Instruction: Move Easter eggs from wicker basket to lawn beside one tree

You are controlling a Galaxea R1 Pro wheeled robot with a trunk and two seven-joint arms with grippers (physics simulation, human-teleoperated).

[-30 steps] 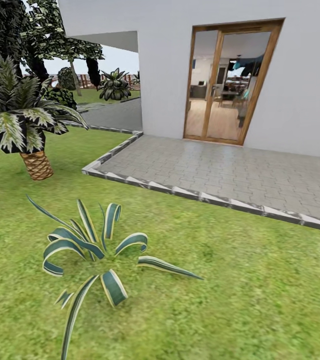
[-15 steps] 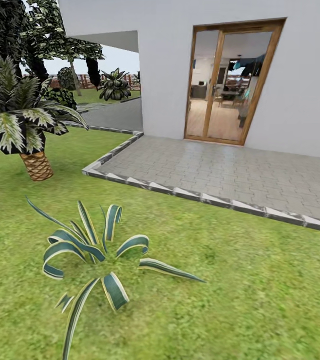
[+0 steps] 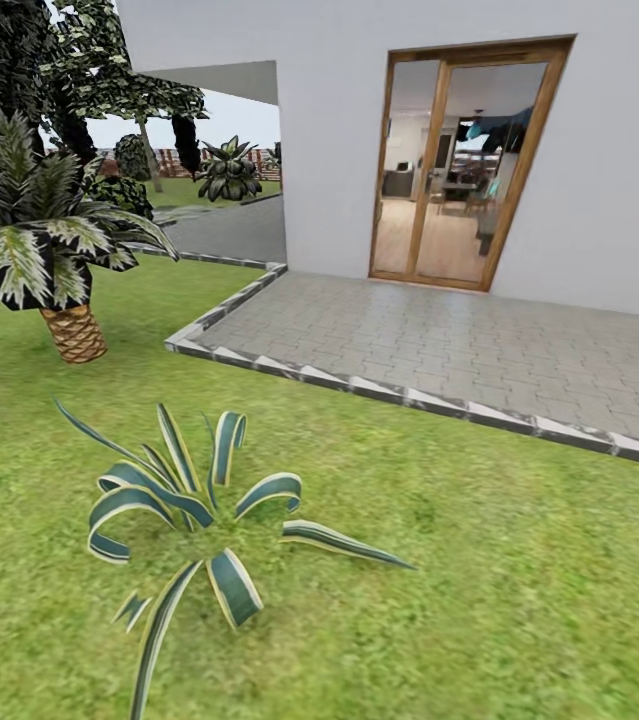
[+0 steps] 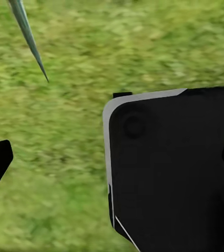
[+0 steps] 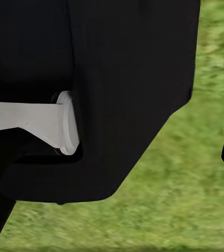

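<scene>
Left hand (image 4: 112,163) and right hand (image 5: 112,173): finger spread indeterminate, both over lawn (image 3: 479,560); palm (image 3: 44,240) at ten o'clock.

The head camera looks forward and down across the bright green lawn (image 3: 479,580) toward the grey paved patio (image 3: 459,340) and the white house wall (image 3: 609,180) far ahead. Both wrist cameras face down at close grass (image 4: 64,131) (image 5: 196,173), past black robot bodywork (image 4: 175,173) (image 5: 117,79); all three views share the lawn.
</scene>
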